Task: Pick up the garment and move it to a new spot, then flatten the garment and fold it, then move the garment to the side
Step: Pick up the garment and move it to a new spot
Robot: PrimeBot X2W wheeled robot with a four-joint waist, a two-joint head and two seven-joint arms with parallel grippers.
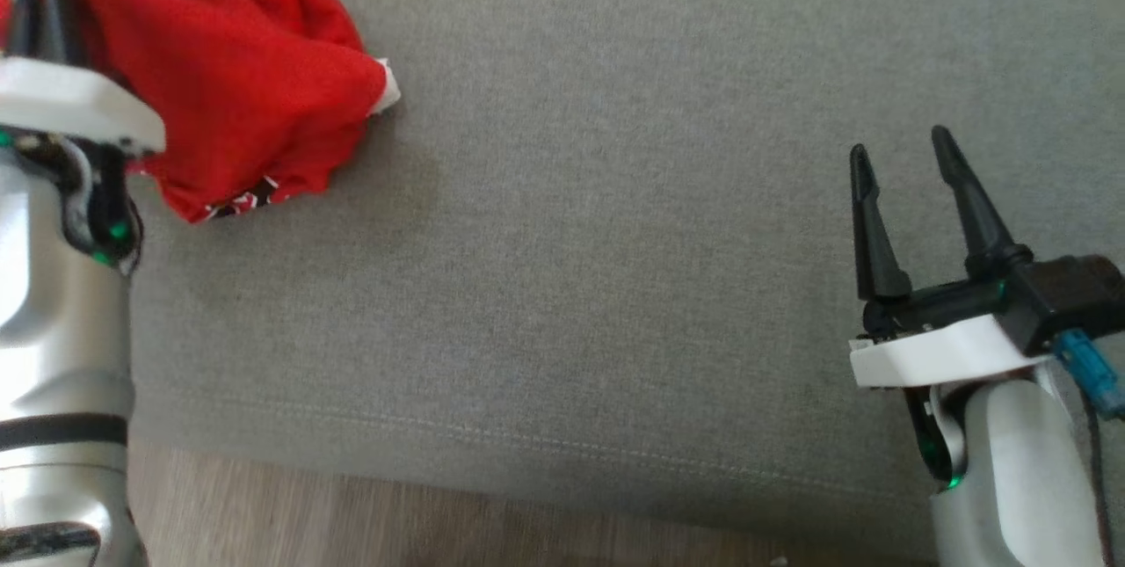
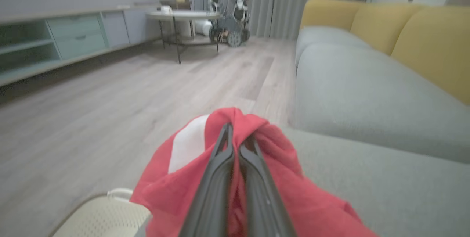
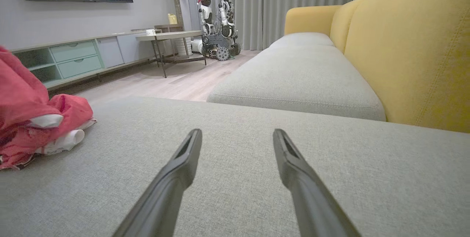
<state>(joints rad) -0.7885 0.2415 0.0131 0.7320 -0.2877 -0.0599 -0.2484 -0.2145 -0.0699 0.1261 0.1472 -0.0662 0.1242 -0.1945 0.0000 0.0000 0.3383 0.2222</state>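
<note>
Our left tool (image 2: 238,136) has its two dark fingers pressed together on a fold of the red garment (image 2: 268,163), and the cloth humps up over the fingertips in the lower middle of the left wrist view. We judge the pinch was taken high on the bundle so the rest can hang below it and be carried as one lump to a new spot.

In the head view the garment sits crumpled in the upper left of the frame. At the left edge of the right wrist view, its lower folds and white trim rest on the grey sofa seat (image 1: 615,198).

Our right tool (image 1: 901,145) stands with its fingers spread wide and nothing between them. It is low over bare cushion at the lower right of the head view, well apart from the garment. We take it to be kept clear of the carry, ready to help once flattening begins. Flattening and folding are not yet done.
</note>
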